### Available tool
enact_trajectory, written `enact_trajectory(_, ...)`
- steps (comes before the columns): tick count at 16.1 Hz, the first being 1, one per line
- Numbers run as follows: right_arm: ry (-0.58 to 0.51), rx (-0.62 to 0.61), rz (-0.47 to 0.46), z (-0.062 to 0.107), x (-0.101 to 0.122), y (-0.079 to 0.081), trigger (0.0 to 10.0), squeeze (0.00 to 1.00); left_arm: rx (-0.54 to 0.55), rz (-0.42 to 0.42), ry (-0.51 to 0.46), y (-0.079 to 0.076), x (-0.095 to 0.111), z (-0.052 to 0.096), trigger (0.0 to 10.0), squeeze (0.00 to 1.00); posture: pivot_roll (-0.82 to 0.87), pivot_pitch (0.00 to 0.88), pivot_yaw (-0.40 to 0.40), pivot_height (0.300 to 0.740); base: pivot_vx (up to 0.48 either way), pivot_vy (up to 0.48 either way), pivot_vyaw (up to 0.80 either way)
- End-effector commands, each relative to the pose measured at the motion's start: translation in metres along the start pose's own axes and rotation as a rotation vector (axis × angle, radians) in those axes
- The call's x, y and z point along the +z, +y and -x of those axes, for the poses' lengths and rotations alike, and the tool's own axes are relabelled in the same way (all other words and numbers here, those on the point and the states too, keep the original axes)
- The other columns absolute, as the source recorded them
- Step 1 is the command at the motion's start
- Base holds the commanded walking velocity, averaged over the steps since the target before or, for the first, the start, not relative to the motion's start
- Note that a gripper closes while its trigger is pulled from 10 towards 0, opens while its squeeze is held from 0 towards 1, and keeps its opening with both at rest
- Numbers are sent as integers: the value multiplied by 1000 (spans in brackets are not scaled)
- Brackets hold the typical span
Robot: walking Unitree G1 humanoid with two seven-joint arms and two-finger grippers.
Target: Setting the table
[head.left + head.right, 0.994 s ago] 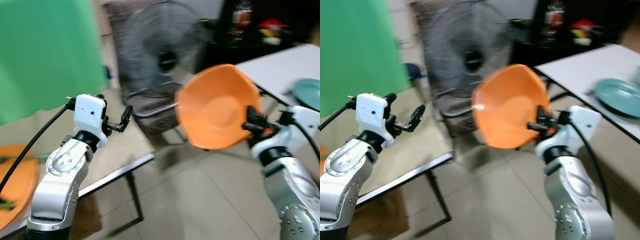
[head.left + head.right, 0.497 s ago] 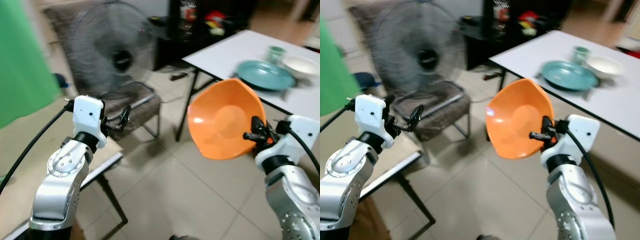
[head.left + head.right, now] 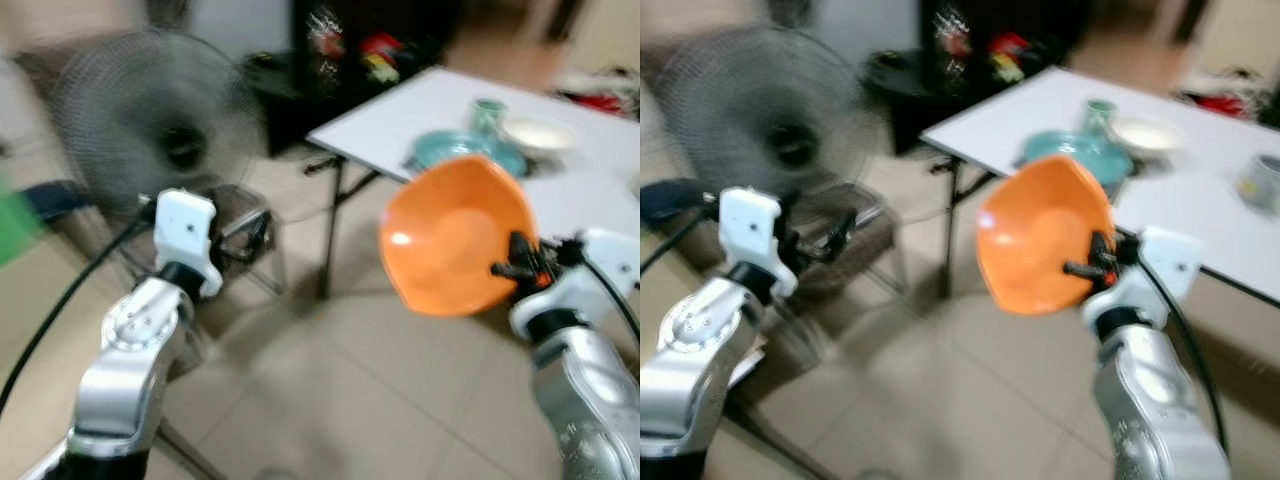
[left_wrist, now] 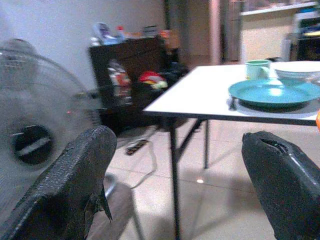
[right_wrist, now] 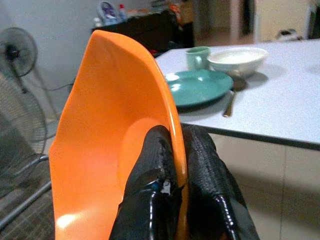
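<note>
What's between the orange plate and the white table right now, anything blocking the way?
Nothing visible does. The right gripper holds the orange plate on edge in open air just short of the white table. A teal plate, cup and white bowl occupy its near end.

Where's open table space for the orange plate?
Bare white top runs along the near edge, to the right of the teal plate and spoon. Crowded behind that: green cup and white bowl stand close together. The right pincer grips the orange plate by its rim.
</note>
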State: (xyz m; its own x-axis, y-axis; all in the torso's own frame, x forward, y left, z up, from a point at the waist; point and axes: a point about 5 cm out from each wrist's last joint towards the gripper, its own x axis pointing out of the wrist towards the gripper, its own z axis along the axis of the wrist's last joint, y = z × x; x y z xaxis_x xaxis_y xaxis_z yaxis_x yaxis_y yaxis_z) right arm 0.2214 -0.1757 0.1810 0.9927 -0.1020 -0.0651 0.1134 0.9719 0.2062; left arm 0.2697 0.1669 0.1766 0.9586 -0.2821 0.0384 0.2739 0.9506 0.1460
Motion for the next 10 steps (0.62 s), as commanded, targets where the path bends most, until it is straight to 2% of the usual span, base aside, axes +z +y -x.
enact_trajectory(1, -36, -10, 0, 2, 6, -3, 10000, 0, -33, 5, -17, -6, 4, -4, 10000, 0, -8, 0, -10, 740, 379, 0, -800)
enact_trajectory(10, -42, -33, -18, 4, 10, -11, 10000, 0, -85, 14, -17, -12, 4, -7, 10000, 0, -18, 0, 12, 740, 387, 0, -800)
